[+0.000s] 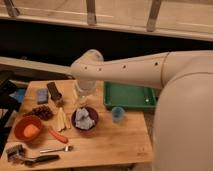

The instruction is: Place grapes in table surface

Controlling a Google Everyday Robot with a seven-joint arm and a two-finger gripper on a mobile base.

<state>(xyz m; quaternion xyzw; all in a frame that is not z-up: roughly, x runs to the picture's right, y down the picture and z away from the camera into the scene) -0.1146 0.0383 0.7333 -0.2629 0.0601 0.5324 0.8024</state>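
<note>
The grapes (43, 111) are a dark cluster lying on the wooden table (110, 144) at the left, just above an orange bowl (28, 128). My white arm reaches in from the right, and its wrist bends down over the middle of the table. My gripper (82, 103) hangs high above the back rim of a dark bowl (85, 120) that holds a pale crumpled thing. It is to the right of the grapes and apart from them.
A green tray (130, 95) lies at the back right, with a small blue cup (118, 114) in front of it. Yellow slices (61, 119), a red pepper (57, 135), a blue sponge (42, 95), a dark bar (54, 92) and utensils (42, 159) lie on the left half.
</note>
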